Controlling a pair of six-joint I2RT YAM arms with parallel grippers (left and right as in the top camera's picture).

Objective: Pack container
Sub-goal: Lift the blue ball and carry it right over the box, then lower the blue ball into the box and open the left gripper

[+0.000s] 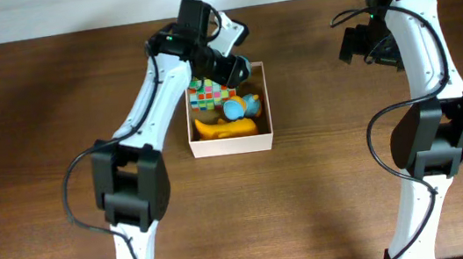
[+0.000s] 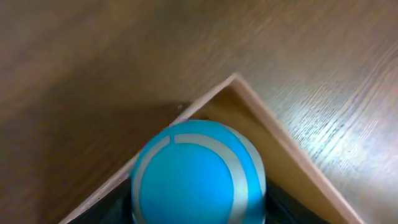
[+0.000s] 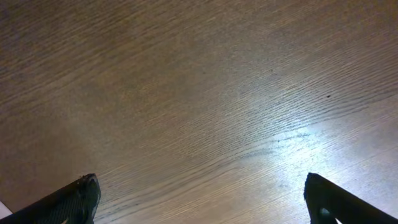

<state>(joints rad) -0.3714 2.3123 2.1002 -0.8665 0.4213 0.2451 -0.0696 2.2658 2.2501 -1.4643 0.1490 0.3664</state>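
The container point(image 1: 232, 144) is a square white-walled box at the table's middle. It holds a multicoloured cube point(image 1: 206, 92), a blue toy point(image 1: 237, 108) and a yellow toy point(image 1: 227, 128). My left gripper point(image 1: 234, 69) hangs over the box's far right corner. In the left wrist view its opening fingers are either side of a blue ball with grey stripes point(image 2: 199, 174), just inside the box corner point(image 2: 236, 81). My right gripper point(image 1: 371, 45) is open and empty above bare table, far right of the box; its fingertips point(image 3: 202, 202) stand wide apart.
The table point(image 1: 36, 127) is dark brown wood. The left arm point(image 1: 152, 95) reaches over the box's left side. The right arm point(image 1: 425, 44) stands at the right.
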